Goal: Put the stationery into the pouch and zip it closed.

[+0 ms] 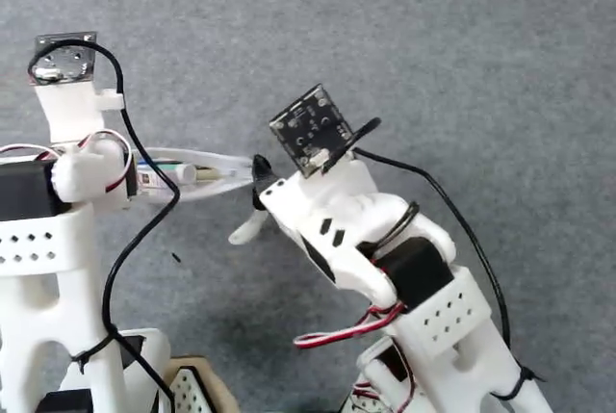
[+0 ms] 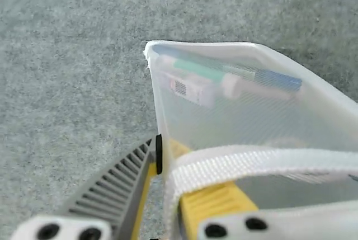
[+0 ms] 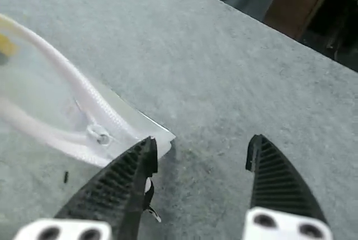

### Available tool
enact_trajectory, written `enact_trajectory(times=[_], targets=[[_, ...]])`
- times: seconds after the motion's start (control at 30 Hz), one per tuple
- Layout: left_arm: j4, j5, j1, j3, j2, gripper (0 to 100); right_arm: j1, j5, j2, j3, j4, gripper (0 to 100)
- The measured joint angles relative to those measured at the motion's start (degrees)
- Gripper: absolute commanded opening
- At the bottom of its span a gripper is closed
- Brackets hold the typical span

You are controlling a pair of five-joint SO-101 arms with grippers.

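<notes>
Right claw point(image 3: 202, 142) spread wide just beside the pouch point(image 3: 39, 92) corner.

The left gripper point(image 2: 168, 159), one finger black and ribbed, the other yellow-padded, is clamped on a translucent white pouch point(image 2: 246, 117). The right gripper point(image 3: 196, 175), on a white arm point(image 1: 371, 240) angled toward it, is raised, black ribbed fingers point(image 3: 126, 187) spread apart.

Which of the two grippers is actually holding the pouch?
The left gripper, shut on the edge of the pouch. The right gripper stands open at the pouch's other end.
</notes>
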Motion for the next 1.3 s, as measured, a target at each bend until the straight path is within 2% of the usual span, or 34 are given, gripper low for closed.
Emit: enact_trajectory(times=[0.2, 0.47, 0.6, 0.67, 0.8, 1.13, 1.3], targets=[[0.0, 4.0, 0.1, 0.0, 0.0, 3, 0.6, 1.0, 0.0, 4.9, 2.7, 25.5], [-1.8, 8.7, 0.1, 0.0, 0.0, 3, 0.5, -6.6, -0.1, -0.4, 17.1, 25.5], [-2.0, 9.9, 0.1, 0.0, 0.0, 3, -4.0, -9.8, -0.1, -1.8, 26.5, 25.5], [-2.0, 10.1, 0.1, 0.0, 0.0, 3, -6.0, -11.8, -0.1, -1.4, 27.1, 25.5], [-2.0, 10.2, 0.1, 0.0, 0.0, 3, -6.5, -13.2, -0.1, 5.8, 20.9, 25.5], [-2.0, 10.2, 0.1, 0.0, 0.0, 3, -6.2, -13.5, -0.1, 27.1, -14.1, 25.5], [-2.0, 10.2, 0.1, 0.0, 0.0, 3, -3.1, -13.5, -0.1, 27.7, -19.4, 25.5]])
